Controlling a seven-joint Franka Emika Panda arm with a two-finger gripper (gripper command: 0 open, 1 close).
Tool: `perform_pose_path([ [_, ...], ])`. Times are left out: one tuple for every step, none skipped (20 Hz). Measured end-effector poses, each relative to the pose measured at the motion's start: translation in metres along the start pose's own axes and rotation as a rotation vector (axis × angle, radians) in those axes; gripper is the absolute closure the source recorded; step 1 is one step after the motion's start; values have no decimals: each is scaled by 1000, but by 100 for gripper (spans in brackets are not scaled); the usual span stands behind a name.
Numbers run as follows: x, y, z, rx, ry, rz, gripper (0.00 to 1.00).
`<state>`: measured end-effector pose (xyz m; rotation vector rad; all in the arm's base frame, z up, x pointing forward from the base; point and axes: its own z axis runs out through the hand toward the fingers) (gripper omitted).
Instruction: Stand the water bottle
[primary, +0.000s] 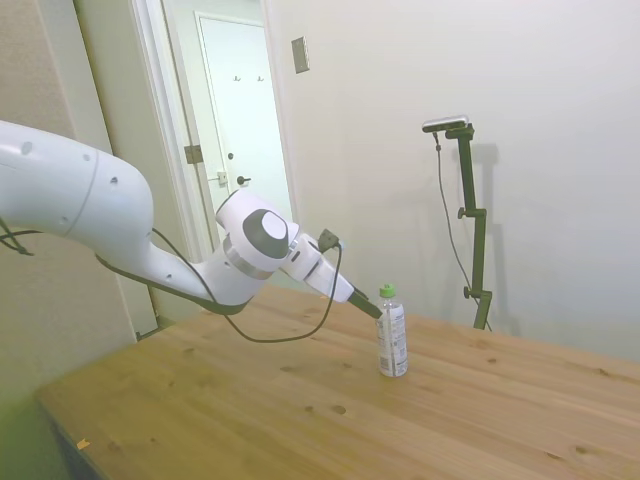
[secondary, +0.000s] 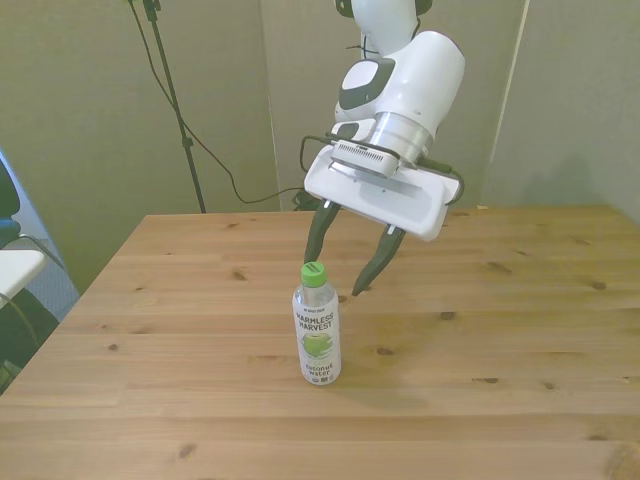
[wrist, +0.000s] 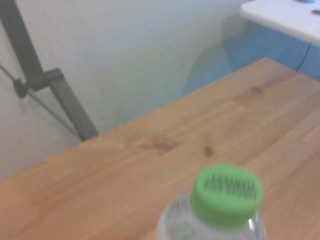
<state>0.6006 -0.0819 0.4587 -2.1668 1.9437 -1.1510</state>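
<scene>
The water bottle (secondary: 316, 333) stands upright on the wooden table (secondary: 520, 330), a small clear bottle with a green cap and a white printed label. In the side view the water bottle (primary: 392, 338) stands near the table's middle. My gripper (secondary: 333, 276) is open and holds nothing; its dark fingers hang just behind the cap and reach a little to the front view's right of it, apart from it. From the side, the gripper (primary: 373, 309) points down at an angle toward the bottle's neck with a small gap. The wrist view shows the green cap (wrist: 227, 192) from close by, blurred.
A blue and white piece of furniture (secondary: 12, 262) stands off the table's edge at the front view's left. A black cable (primary: 290, 335) loops down from the wrist toward the tabletop. Bare wood surrounds the bottle on all sides.
</scene>
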Motion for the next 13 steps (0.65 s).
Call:
perform_pose_path([
  [-3,6,-9,-10,-35,-19,0],
  [-6,13,-19,-18,-74,-38,0],
  [-11,19,-29,-25,-112,-60,0],
  [-15,24,-40,-37,-150,-83,0],
  [-20,30,-53,-56,-189,-109,0],
  [-22,35,-66,-79,-225,-139,0],
  [-23,40,-78,-103,-261,-169,0],
  [-21,46,-90,-127,-300,-202,0],
  [-17,53,-101,-152,-337,-236,0],
  [-11,61,-111,-174,-375,-269,0],
  [-6,70,-119,-196,-417,-302,0],
  [-3,79,-128,-217,-459,-338,0],
  [-4,88,-136,-236,-498,-373,0],
])
